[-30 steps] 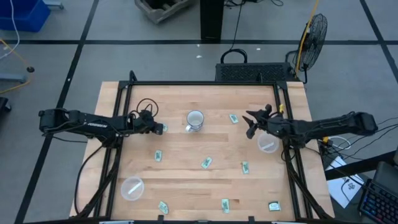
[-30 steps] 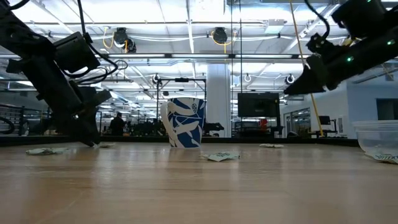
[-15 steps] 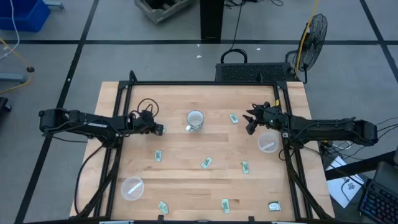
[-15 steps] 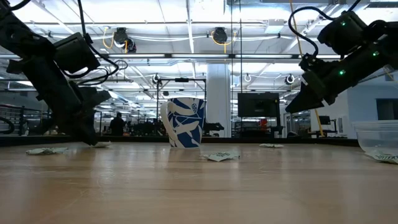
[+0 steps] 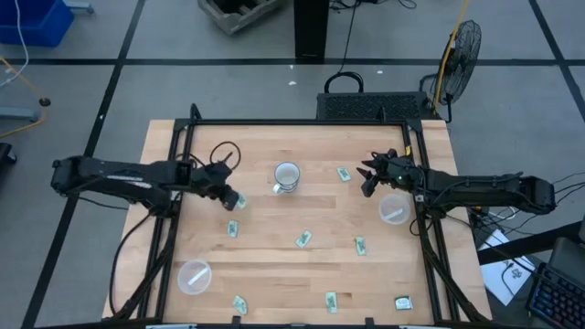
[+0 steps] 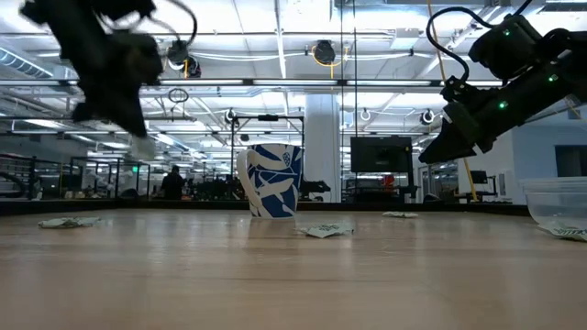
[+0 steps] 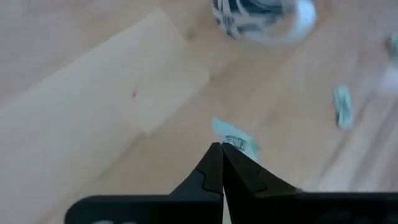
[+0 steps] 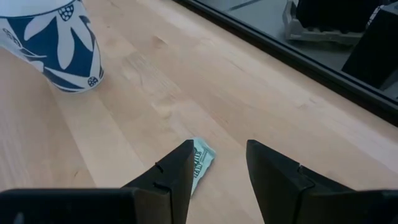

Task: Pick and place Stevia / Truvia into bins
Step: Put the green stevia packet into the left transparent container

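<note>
My left gripper (image 5: 234, 198) is shut on a pale green and white Stevia sachet (image 7: 236, 142) and is raised well above the table (image 6: 138, 139), left of the mug. My right gripper (image 5: 367, 180) is open and hovers above the table (image 6: 433, 154). Its fingers stand apart over another sachet (image 8: 200, 160) that lies flat on the wood (image 5: 344, 174). Several more sachets lie flat about the table, such as one sachet (image 5: 233, 228) and another sachet (image 5: 303, 238). One clear bin (image 5: 194, 275) stands near the left front, the other bin (image 5: 393, 209) by the right arm. My left gripper pinches the sachet by one end (image 7: 227, 144) between its two shut fingertips, slanting down from above. The sachet is lifted clear of the table, and the rest of it sticks out beyond the tips (image 6: 143, 147).
A white mug with blue leaves (image 5: 287, 176) stands at the table's middle far part. A black frame rail (image 5: 302, 122) runs along the far edge and both sides. More sachets (image 5: 331, 301) lie near the front edge.
My left gripper has risen from the table top with the sachet, which now hangs lifted clear, and has drifted a little toward the near edge. My right gripper has come lower over the sachet right of the mug, its fingers still apart.
</note>
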